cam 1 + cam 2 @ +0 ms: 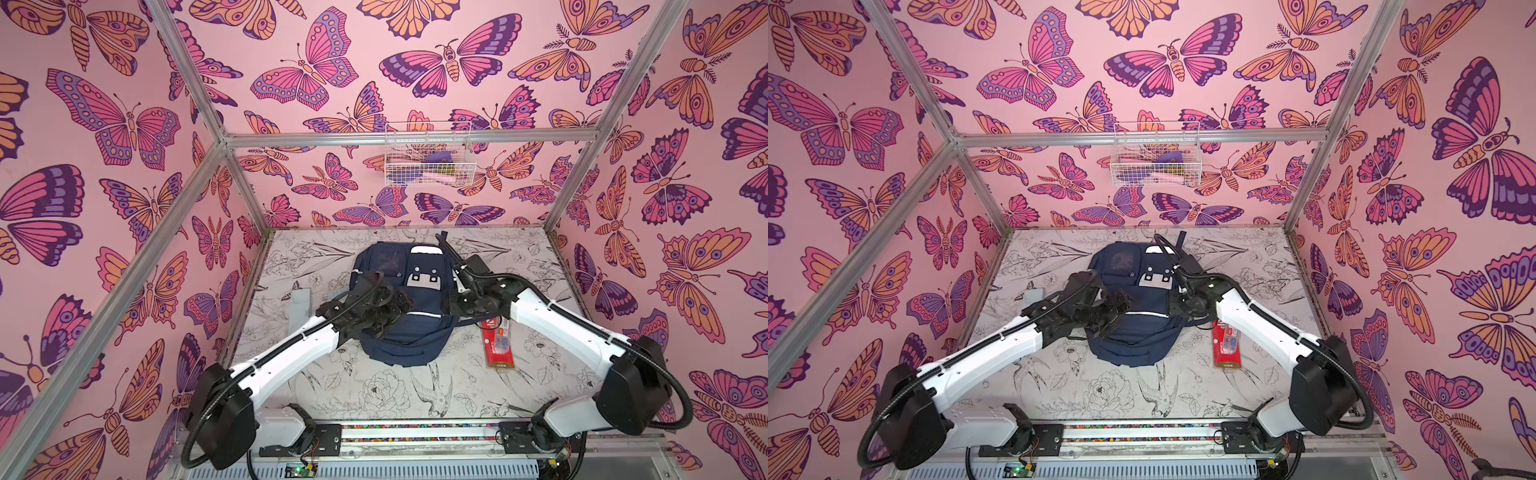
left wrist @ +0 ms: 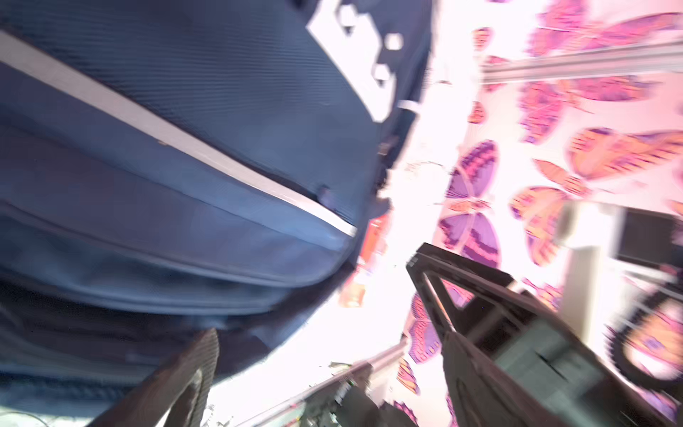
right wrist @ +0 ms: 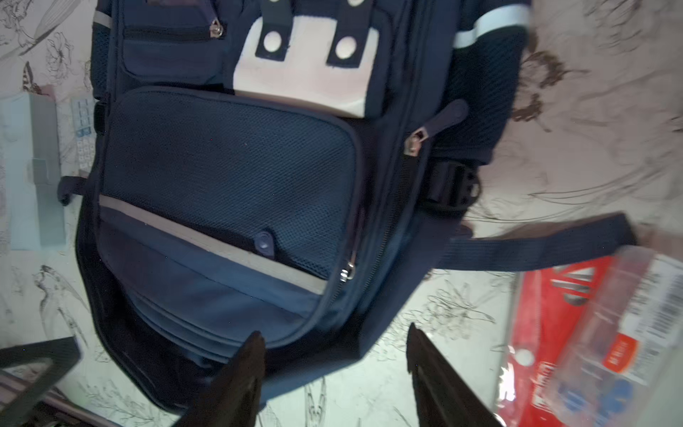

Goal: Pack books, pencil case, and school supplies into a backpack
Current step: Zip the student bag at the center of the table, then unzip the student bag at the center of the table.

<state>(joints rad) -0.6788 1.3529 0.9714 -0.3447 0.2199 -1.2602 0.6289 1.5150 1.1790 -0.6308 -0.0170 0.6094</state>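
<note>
- Backpack (image 1: 415, 345): navy, lies flat on floral table (image 1: 374, 399), front up, top end twd back wall, approx mid-table; both claws sit over it.
- Far L: pale blue-grey box on table, near pack's L edge, apart from both claws.
- L gripper (image 1: 388, 307): over pack's L half in both top views, above white stripe (image 2: 184, 144) of lower front pocket. L wrist view is blurred, but jaws stand spread wide w/ nothing btwn them. One finger (image 2: 196, 366) is close by pack's lower fabric; can't tell if touching.
- Ctr: white patch (image 3: 306, 85) w/ dark dots on pack's upper front, btwn the two claws and a bit further back.
- R gripper (image 1: 455, 305): at pack's R edge, about level w/ L one. In R wrist view the fingers (image 3: 244, 373) are apart, holding nothing. Pack's bottom end lies just past the tips; claw looks raised off the fabric.
- R of pack: dark strap (image 3: 536, 244) trails over table twd red packet (image 1: 498, 345), which lies flat near pack's R side, partly under R forearm, not touched by claw.
- Back wall: wire basket (image 1: 428, 166) hangs well apart from all.
</note>
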